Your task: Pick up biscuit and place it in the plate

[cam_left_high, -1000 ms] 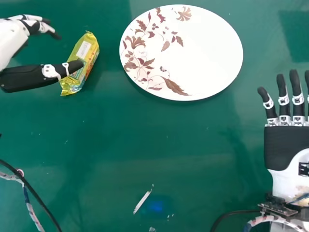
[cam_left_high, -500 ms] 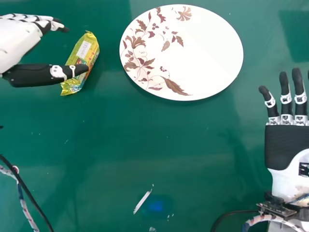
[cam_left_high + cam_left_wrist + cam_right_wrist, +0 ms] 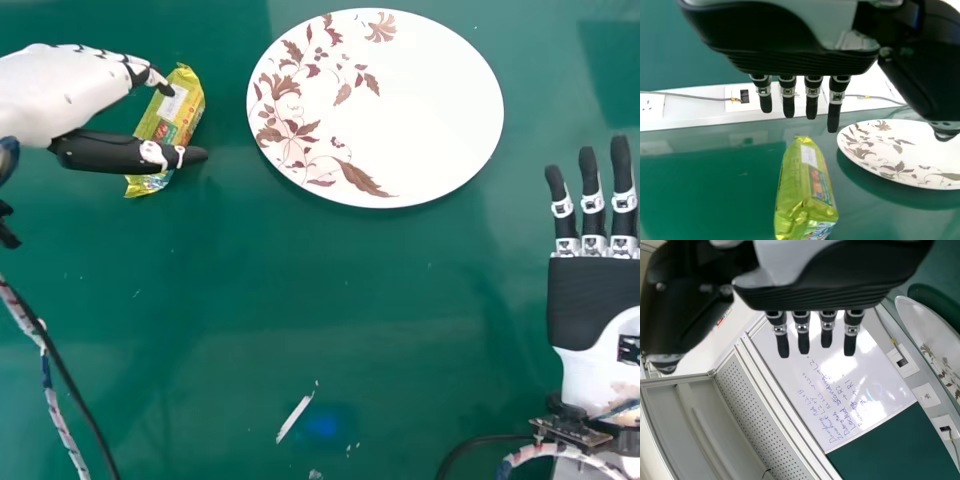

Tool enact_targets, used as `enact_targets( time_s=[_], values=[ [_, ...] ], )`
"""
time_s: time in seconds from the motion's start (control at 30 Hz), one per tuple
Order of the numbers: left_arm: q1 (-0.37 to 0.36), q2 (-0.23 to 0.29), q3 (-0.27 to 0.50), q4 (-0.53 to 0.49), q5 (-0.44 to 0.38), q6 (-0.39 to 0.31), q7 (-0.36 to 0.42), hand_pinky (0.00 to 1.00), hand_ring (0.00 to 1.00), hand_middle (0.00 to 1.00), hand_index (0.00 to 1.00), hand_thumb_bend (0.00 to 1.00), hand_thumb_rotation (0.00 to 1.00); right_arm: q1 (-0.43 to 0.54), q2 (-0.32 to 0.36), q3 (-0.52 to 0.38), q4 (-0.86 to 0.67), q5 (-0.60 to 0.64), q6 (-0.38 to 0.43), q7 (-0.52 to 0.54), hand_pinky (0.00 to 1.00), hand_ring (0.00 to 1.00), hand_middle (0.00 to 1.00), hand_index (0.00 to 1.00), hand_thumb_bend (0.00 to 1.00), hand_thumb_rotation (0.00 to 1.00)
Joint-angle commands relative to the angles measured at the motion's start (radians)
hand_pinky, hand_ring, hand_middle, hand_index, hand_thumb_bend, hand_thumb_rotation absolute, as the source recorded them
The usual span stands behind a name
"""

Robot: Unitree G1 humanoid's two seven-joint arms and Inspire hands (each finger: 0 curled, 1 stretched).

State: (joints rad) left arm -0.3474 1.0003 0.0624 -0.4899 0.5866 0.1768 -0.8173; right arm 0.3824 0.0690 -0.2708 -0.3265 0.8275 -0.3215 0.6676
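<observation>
Black-and-white and jointed, the robot's left hand (image 3: 62,95) is over by the table's far left, open, its fingers loosely straight and bent just slightly at the tips. Between fingers and thumb, as I see it from the head view, sits the yellow-green biscuit packet (image 3: 172,127), a shiny wrapper with a white label near its far end. It lies slantwise on the glossy green table (image 3: 300,270), far end leaning toward the right. The black thumb (image 3: 110,153) crosses over the packet's nearer half, its tip poking out past the right side, while the fingertips come to the labelled half. Whether anything actually touches the wrapper is hard to say, since the hand covers part of it; in the left wrist view the fingers look to be pointing out above the packet, with nothing curled around it.

Over to the right of the packet, well apart from it, is the big oval white plate (image 3: 425,110), decorated with brown leaves and flowers along its left side. No biscuit on that yet; the packet is on the tabletop.

Off at the robot's right, the right hand (image 3: 598,300) rests open, fingers straight and pointing away from the robot. A thin white scrap (image 3: 293,420) lies on the nearer part of the table, between the two arms.
</observation>
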Motion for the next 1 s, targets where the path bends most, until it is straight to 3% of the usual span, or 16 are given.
enact_targets(
  time_s=[0.0, 0.33, 0.8, 0.97],
  values=[
    [0.004, 0.018, 0.0, 0.005, 0.03, 0.0, 0.007, 1.0, 1.0, 1.0, 0.87, 1.0, 0.9, 0.018, 0.009, 0.001, 0.014, -0.001, -0.007, 0.003, 0.94, 1.0, 0.99, 0.96, 1.0, 0.43],
    [0.036, -0.013, 0.001, 0.011, 0.15, 0.048, 0.035, 1.0, 1.0, 1.0, 0.87, 1.0, 0.9, 0.019, 0.005, -0.004, 0.015, 0.01, -0.009, 0.013, 0.89, 0.97, 0.97, 0.93, 1.0, 0.41],
    [0.059, -0.069, -0.037, 0.036, 0.227, 0.141, 0.038, 1.0, 1.0, 1.0, 0.86, 1.0, 0.89, 0.034, 0.004, -0.006, -0.012, 0.022, -0.004, 0.002, 0.93, 0.99, 1.0, 0.95, 1.0, 0.39],
    [0.066, -0.084, -0.055, 0.039, 0.231, 0.146, 0.041, 1.0, 1.0, 1.0, 0.85, 1.0, 0.92, 0.039, 0.009, -0.002, -0.019, 0.005, -0.01, -0.01, 0.93, 1.0, 1.0, 0.98, 1.0, 0.44]
  ],
)
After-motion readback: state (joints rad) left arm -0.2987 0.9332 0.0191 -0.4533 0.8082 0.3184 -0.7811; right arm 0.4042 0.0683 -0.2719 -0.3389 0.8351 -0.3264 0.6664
